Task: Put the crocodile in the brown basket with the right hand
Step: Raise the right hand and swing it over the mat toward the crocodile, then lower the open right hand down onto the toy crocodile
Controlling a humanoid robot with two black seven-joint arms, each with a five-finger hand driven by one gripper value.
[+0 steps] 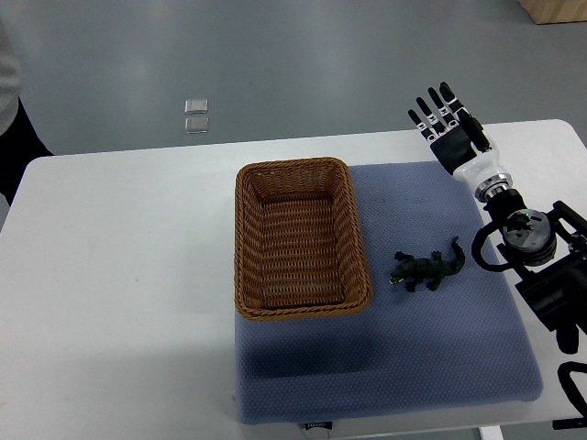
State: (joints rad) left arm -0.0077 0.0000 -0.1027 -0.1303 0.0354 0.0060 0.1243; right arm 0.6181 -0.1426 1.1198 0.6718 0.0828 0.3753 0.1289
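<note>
A small dark green toy crocodile lies on the blue mat, just right of the brown wicker basket. The basket holds nothing. My right hand hovers over the table's far right corner, well beyond the crocodile, with its fingers stretched out straight and nothing in them. Its arm runs down the right edge of the picture. My left arm does not show.
The white table carries the mat and basket. Two small clear squares lie on the grey floor beyond the table. A person's dark sleeve shows at the left edge.
</note>
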